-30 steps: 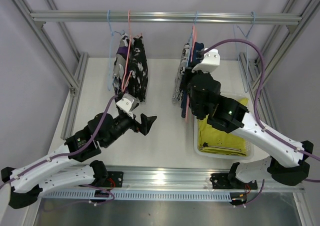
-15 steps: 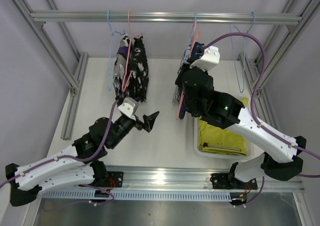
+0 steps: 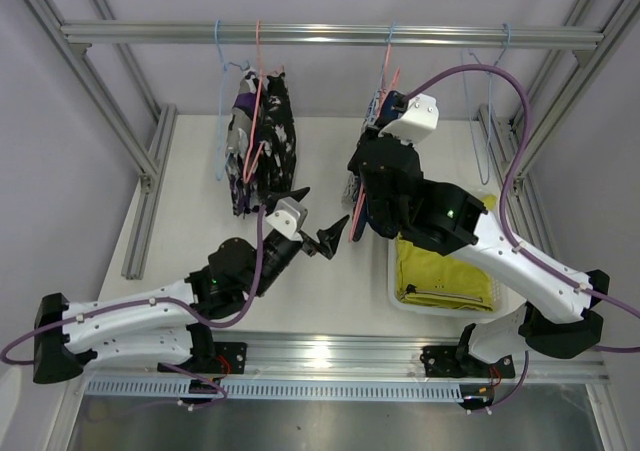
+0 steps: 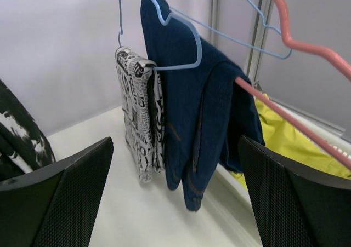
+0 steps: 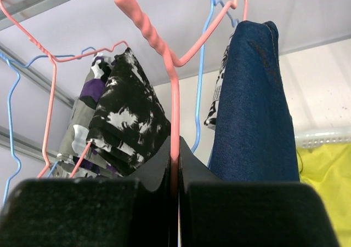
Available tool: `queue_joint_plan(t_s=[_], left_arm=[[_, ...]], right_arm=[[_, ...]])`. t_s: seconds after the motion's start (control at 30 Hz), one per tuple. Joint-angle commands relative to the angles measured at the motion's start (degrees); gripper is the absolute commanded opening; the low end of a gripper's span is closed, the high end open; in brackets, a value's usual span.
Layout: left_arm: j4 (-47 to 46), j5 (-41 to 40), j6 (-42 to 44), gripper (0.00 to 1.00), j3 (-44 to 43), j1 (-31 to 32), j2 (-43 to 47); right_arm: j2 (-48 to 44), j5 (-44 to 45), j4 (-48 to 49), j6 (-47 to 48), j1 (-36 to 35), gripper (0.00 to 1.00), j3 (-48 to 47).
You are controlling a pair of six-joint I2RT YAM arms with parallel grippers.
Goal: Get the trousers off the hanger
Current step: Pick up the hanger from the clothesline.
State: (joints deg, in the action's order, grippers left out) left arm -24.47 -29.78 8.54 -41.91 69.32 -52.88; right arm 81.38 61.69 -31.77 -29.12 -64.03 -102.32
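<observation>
Where metal rail (image 3: 330, 34) spans frame above white table (image 3: 190, 221), hangers hang in two groups.
- Left group: purple-patterned trousers (image 3: 265, 146), black, white and purple, folded over pink and blue wire.
- Right group: navy trousers (image 4: 186, 110), with bar of pink hanger (image 5: 174, 93) passing through fold. Black-and-white print trousers (image 4: 140, 121) just beside, at blue hanger (image 4: 200, 45).
- Yellow-green trousers (image 3: 445, 266) lie in white bin (image 3: 440, 309) at right of table, off hanger.
- Right gripper (image 5: 174, 154) clenched on pink hanger wire.
- Left gripper (image 3: 325, 236) released, jaws spread wide, facing navy trousers, touching nothing.
</observation>
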Motion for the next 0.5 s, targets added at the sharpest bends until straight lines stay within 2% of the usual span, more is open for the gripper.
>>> queue_joint_plan(t_s=[0.0, 0.47], left_arm=[[-8.7, -0.5, -0.5, 0.99, -0.7, 0.4, -1.5], [-14.3, 0.4, -2.0, 0.99, -1.9, 1.1, -6.8]], right_arm=[[-2.8, 0.7, 2.0, -4.5, -0.5, 0.0, -2.6], [-3.2, -2.2, 1.4, -8.6, -2.7, 0.0, -3.0]])
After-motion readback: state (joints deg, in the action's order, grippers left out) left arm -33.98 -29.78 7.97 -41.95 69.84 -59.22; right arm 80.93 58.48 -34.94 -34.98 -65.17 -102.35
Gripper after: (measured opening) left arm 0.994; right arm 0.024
